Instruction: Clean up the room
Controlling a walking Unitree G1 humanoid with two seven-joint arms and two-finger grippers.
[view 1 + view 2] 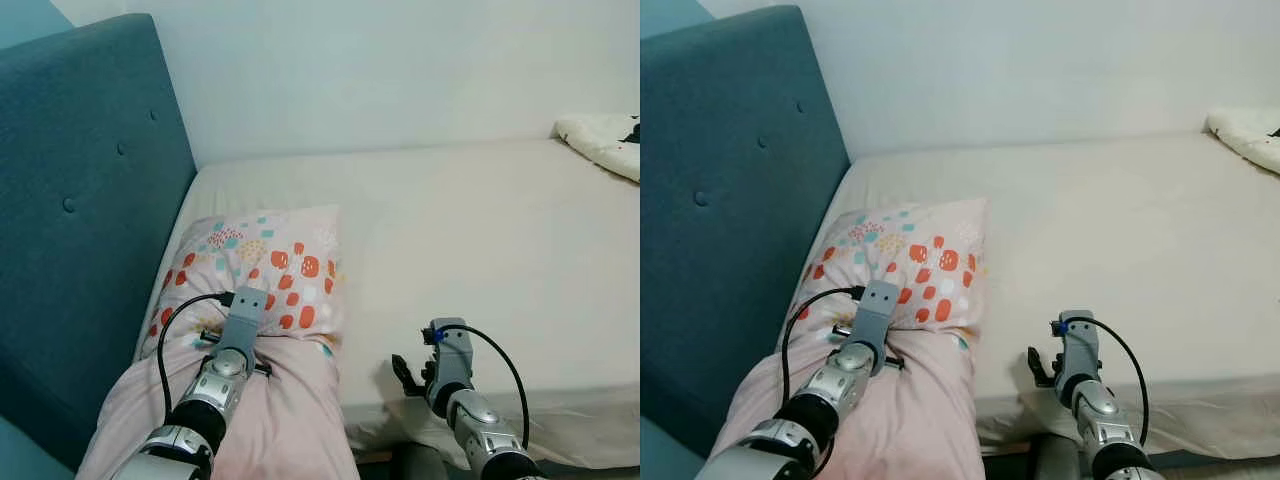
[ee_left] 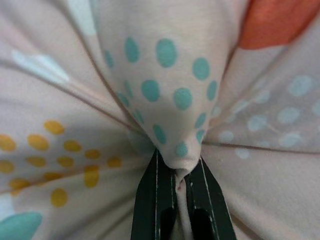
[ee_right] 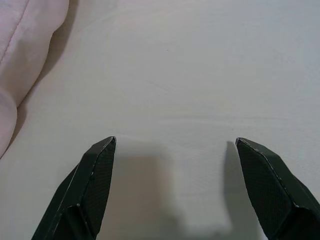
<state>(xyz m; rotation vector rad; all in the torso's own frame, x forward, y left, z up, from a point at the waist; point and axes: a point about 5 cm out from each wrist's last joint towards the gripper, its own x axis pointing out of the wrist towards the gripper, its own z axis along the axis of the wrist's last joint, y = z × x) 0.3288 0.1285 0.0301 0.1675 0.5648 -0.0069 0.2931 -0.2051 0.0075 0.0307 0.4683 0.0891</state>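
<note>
Left wrist view: left gripper (image 2: 181, 172) pinches a pillow (image 1: 270, 265) fold; right gripper (image 3: 175, 145) gapes wide, empty, over the bed (image 1: 480, 230).

We see a pale pink pillow (image 1: 262, 268) printed with orange, teal and yellow dots, lying flat on the bed (image 1: 480, 240) beside the blue headboard (image 1: 80, 200), its near cloth bunched into a pinched fold.

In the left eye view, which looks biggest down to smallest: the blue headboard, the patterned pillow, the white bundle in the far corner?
1. Blue headboard, the largest by far.
2. Patterned pillow, clearly smaller.
3. White bundle, the smallest, though it is cut off by the frame and lies farthest away, so its true size is unsure.
</note>
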